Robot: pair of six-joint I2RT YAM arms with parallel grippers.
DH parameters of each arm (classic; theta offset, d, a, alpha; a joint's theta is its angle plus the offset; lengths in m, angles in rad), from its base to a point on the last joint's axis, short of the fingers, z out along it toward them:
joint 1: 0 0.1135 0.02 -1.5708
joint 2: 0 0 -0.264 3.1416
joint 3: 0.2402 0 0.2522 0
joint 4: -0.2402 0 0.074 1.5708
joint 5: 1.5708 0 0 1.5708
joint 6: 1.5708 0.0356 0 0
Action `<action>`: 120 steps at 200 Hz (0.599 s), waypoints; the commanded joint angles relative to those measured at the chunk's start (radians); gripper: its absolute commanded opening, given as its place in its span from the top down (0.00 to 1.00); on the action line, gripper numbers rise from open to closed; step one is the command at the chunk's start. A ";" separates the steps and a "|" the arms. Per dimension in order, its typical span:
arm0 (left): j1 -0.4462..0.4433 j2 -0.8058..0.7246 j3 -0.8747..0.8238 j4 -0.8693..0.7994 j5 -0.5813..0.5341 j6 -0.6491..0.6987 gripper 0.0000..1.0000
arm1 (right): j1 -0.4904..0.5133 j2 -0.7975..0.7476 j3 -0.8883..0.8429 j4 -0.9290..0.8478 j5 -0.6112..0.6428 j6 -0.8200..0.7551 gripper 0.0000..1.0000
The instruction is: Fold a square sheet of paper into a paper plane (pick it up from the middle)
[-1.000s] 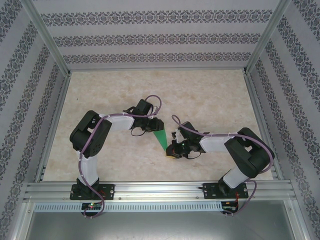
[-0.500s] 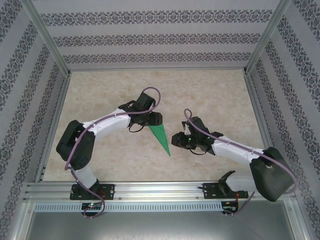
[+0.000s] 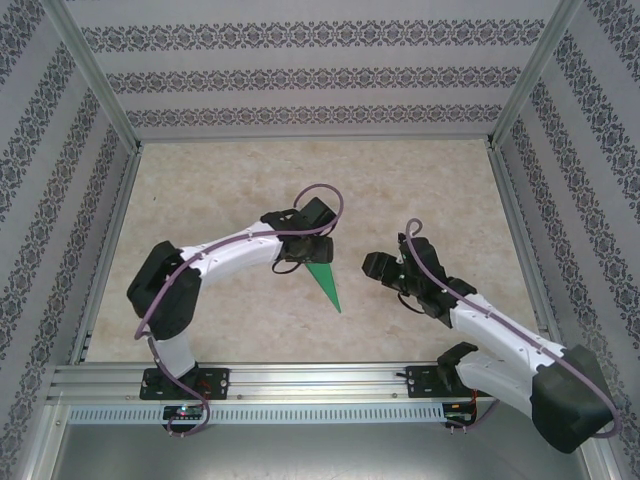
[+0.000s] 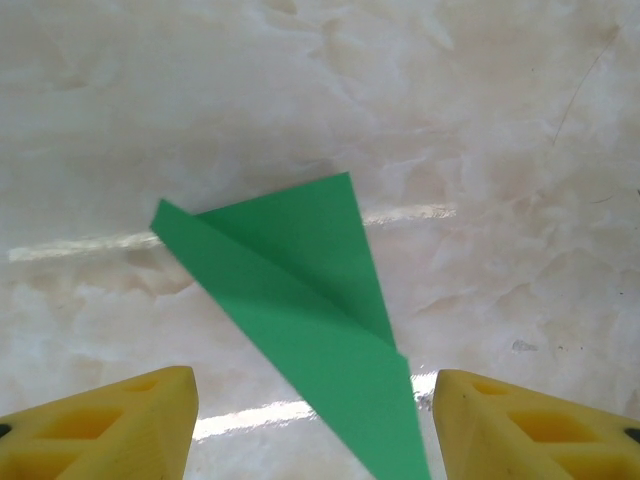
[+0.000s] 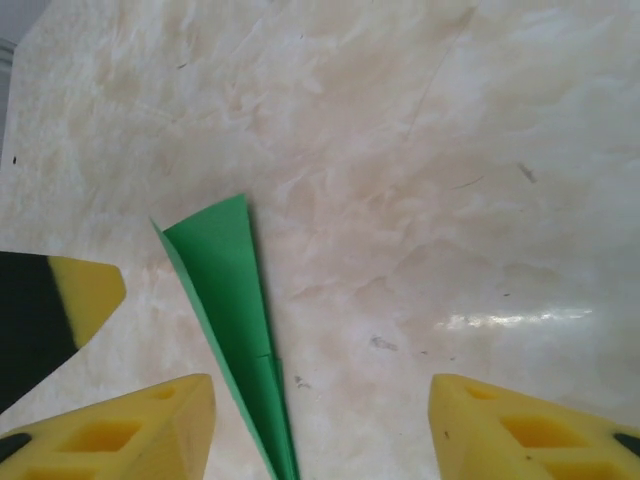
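The plane (image 3: 325, 283) is seen lying on the table (image 3: 430, 190), near its middle and slightly toward the near edge, with the sharp nose pointed at the near edge and the wide tail toward the far edge. The left gripper (image 3: 314, 254) is held over the tail, jaws spread wide with nothing clasped; its yellow pads (image 4: 110, 420) are seen on either side of the plane. The right gripper (image 3: 370, 267) is found near the plane's right side, apart from it, likewise spread wide and empty
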 commanded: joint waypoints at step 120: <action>-0.036 0.107 0.099 -0.113 -0.025 -0.019 0.35 | -0.032 -0.178 -0.153 0.044 0.076 0.095 0.22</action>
